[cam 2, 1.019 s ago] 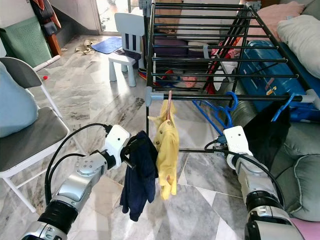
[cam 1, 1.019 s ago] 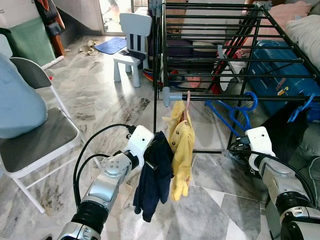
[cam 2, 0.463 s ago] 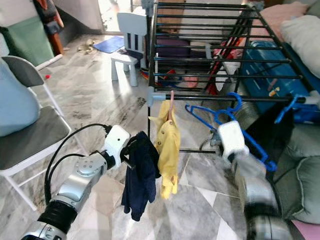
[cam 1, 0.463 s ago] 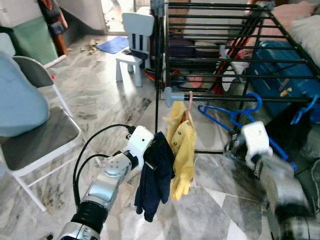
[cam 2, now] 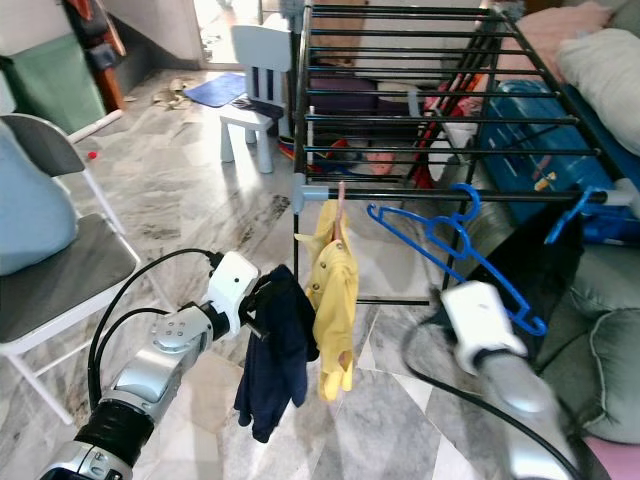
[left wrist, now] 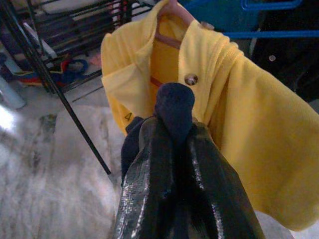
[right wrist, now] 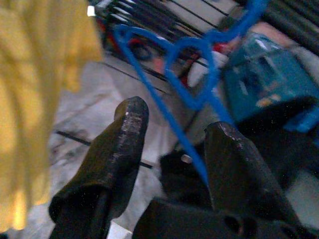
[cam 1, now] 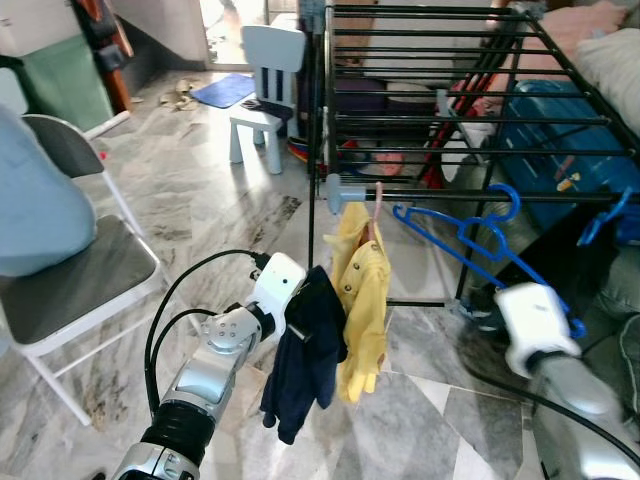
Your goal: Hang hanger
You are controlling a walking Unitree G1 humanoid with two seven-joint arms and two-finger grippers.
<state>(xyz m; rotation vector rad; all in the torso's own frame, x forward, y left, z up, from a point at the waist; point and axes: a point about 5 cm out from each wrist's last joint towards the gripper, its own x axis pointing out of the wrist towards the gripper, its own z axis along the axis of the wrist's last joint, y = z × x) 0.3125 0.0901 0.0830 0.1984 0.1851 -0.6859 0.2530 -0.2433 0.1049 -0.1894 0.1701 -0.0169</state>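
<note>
Risk first: my left gripper (left wrist: 172, 130) has its jaws clamped tight on a fold of the navy garment (cam 1: 305, 365), which hangs limp just beside the yellow shirt (cam 1: 362, 300). If I lift it toward the rack, I judge the navy cloth could snag the yellow one, or slip from a pinch that small. My right gripper (right wrist: 172, 134) has its jaws well apart, with the lower arm of the blue hanger (cam 2: 440, 240) running between them; whether a pad touches it I cannot tell. That hanger's hook sits over the front rail of the black drying rack (cam 1: 470, 100), tilted. Bumping it with the open jaws could knock it off the rail.
</note>
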